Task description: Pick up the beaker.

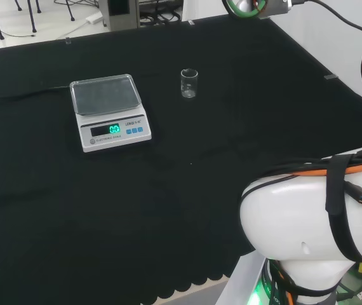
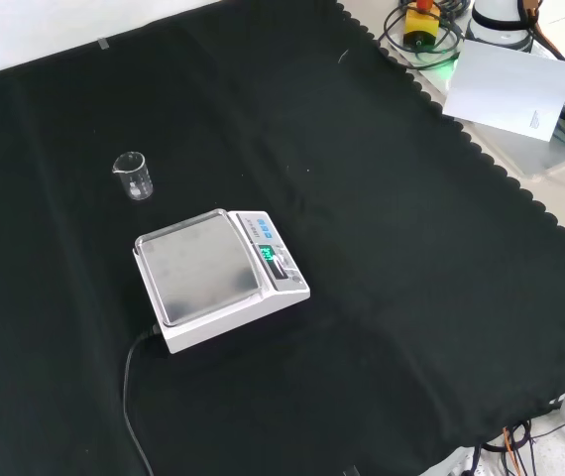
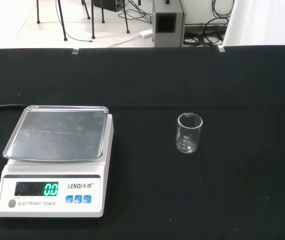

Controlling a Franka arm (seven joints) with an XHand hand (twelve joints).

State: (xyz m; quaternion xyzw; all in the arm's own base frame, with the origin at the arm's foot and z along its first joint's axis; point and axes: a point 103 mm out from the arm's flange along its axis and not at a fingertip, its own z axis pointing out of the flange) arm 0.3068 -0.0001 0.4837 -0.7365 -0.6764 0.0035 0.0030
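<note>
A small clear glass beaker [image 1: 189,83] stands upright right of the boxy steel-topped scale [image 1: 109,112], mid-frame; the hand's state I cannot tell.

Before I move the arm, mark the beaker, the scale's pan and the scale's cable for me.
beaker [image 3: 189,133], wrist view, on its clear side wall.
scale's pan [image 2: 201,268], front view, on the middle of the bare metal plate.
scale's cable [image 2: 132,407], front view, on the black cord lying on the cloth.

Clear glass beaker [image 1: 189,83] at 2 o'clock of the white scale [image 1: 108,111] with steel-grey pan, green digits; black cloth [image 1: 168,190].
</note>
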